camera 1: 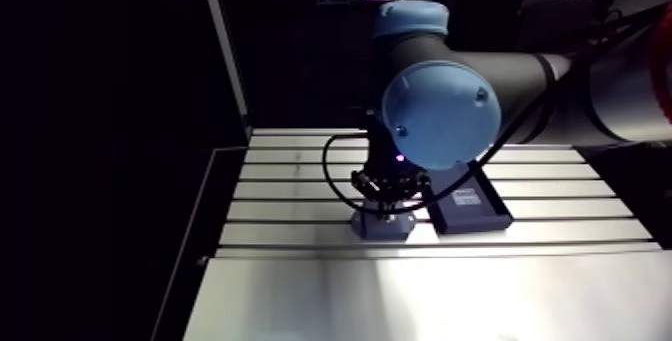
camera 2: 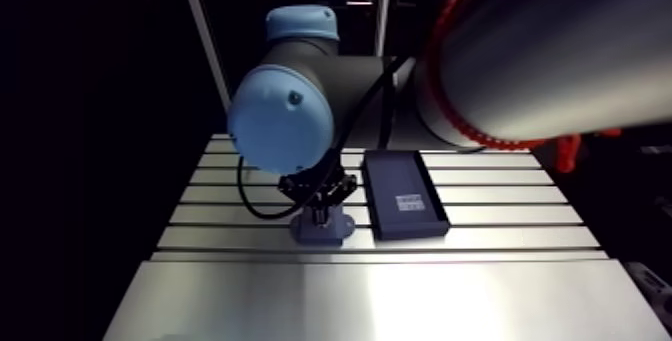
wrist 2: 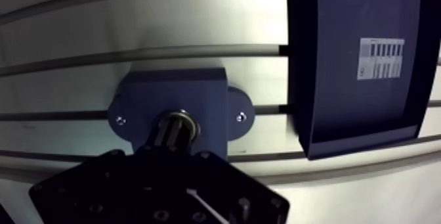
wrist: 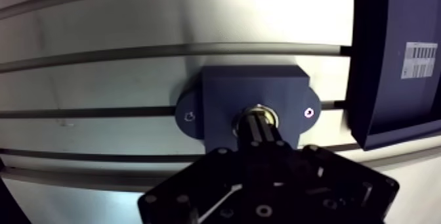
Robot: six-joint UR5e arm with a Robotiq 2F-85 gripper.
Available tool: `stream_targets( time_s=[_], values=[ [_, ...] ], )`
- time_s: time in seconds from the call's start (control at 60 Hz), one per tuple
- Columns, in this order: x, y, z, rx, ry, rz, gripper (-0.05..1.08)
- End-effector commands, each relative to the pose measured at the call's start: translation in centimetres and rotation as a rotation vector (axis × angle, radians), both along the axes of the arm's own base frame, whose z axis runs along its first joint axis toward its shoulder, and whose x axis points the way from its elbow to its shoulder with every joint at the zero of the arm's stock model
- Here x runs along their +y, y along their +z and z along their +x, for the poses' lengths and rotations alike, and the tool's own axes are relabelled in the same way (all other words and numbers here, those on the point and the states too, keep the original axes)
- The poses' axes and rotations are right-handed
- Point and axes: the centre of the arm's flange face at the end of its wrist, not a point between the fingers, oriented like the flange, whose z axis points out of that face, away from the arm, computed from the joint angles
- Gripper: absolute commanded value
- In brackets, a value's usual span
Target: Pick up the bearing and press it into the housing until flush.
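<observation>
Bearing (wrist: 261, 108) in housing (wrist: 252, 82) bore under claw (wrist: 261, 124); tray (wrist: 387, 102) edge just beside.

Housing (wrist: 220, 92) on table (wrist: 98, 82), tray (wrist: 387, 43) just beside it; bearing (wrist: 260, 112) in housing, under fingers (wrist: 252, 132).

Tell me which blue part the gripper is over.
The housing, the small block with two screw ears; the labelled tray lies beside it.

Tray (wrist 2: 328, 62): dark blue, shallow, rectangular, lying flat across the table's slots.
Label (wrist 2: 381, 58): white, barcode-printed, on the tray's floor.
Table (camera 2: 400, 300): aluminium, slotted, with a plain front strip.
</observation>
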Motion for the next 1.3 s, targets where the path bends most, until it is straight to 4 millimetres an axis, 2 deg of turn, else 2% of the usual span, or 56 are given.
stream_targets(
  time_s=[0.017,0.55,1.3],
  values=[
    [0.0,-0.1,0.0,-0.002,-0.001,0.0,0.89],
    [0.1,0.2,0.0,0.004,-0.002,-0.001,0.89],
    [-0.2,3.5,-0.4,0.015,0.004,-0.004,0.86]
  ],
)
